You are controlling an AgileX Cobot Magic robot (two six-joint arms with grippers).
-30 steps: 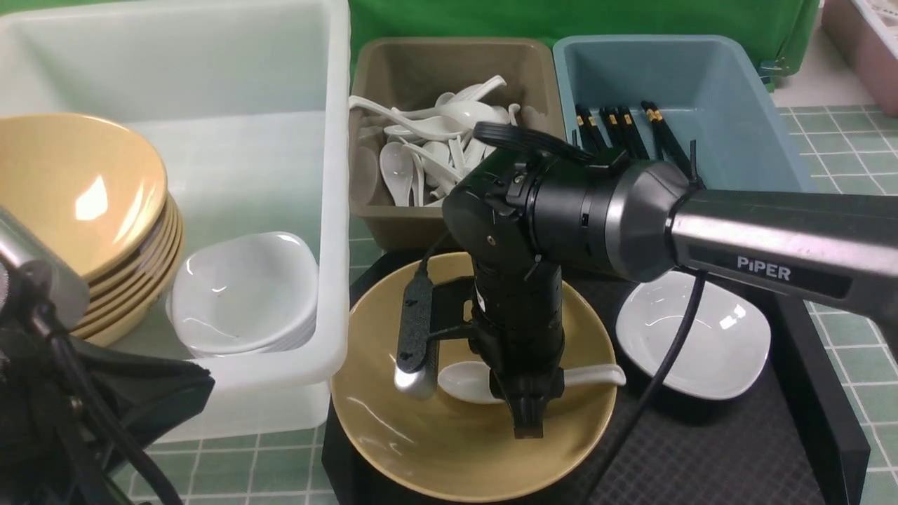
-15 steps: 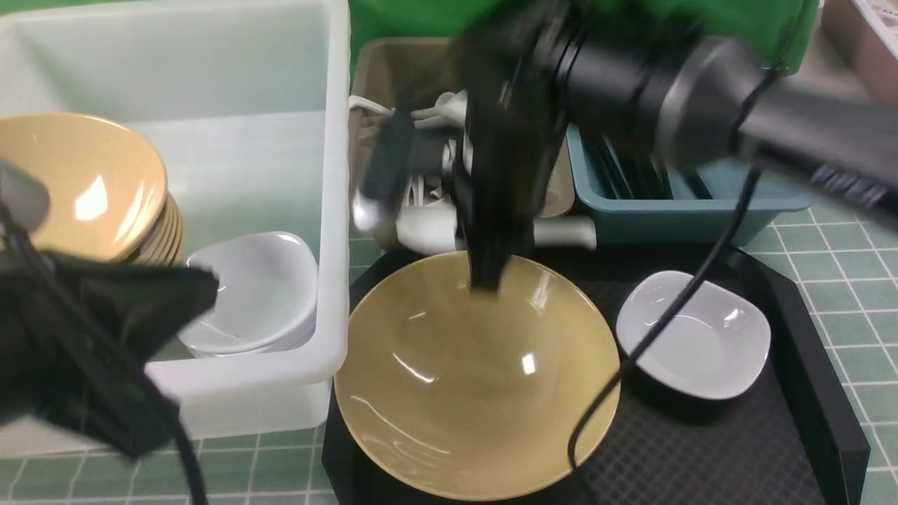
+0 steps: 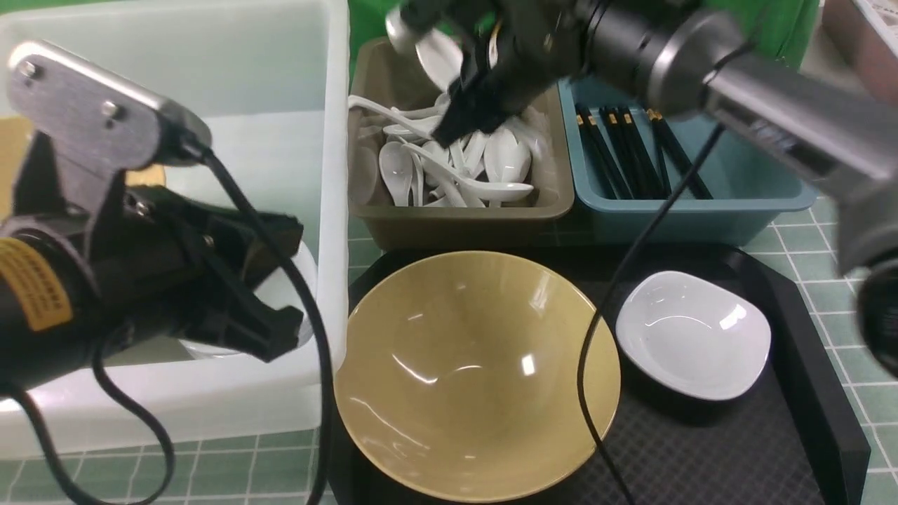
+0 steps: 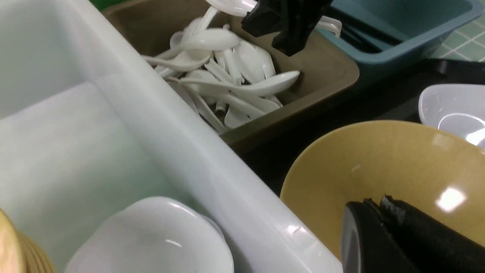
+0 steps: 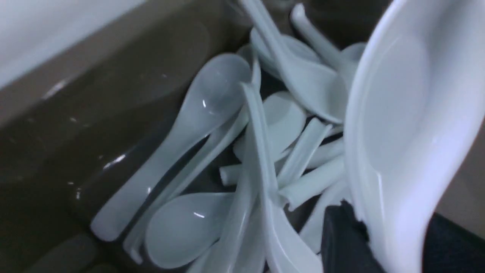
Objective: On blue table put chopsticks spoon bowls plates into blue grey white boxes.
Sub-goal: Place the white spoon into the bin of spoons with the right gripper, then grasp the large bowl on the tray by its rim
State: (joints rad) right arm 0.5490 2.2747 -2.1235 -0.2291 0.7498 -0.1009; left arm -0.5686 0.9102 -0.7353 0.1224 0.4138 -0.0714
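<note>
Three boxes line the tiled surface [image 3: 842, 147] before a green backdrop [image 3: 744, 21]. The white box [image 3: 231, 63] holds stacked plates [image 4: 151, 242]; the left gripper [image 4: 375, 204] hangs clenched and empty by its near right corner. Above the grey box [image 3: 456, 228] of loose spoons [image 3: 449, 165], the right gripper [image 3: 456, 123] grasps one spoon [image 5: 409, 113]. Chopsticks [image 3: 624, 151] lie in the blue box [image 3: 701, 217]. In front, a bowl [image 3: 477, 372] and a plate [image 3: 694, 333] sit on a black tray [image 3: 701, 456].

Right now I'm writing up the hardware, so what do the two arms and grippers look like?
The left arm is black, with a yellow label, a bare metal bracket and a looping black cable. The right arm has a silver-grey tube, a black wrist and a thin black cable. The left gripper and right gripper are black.
</note>
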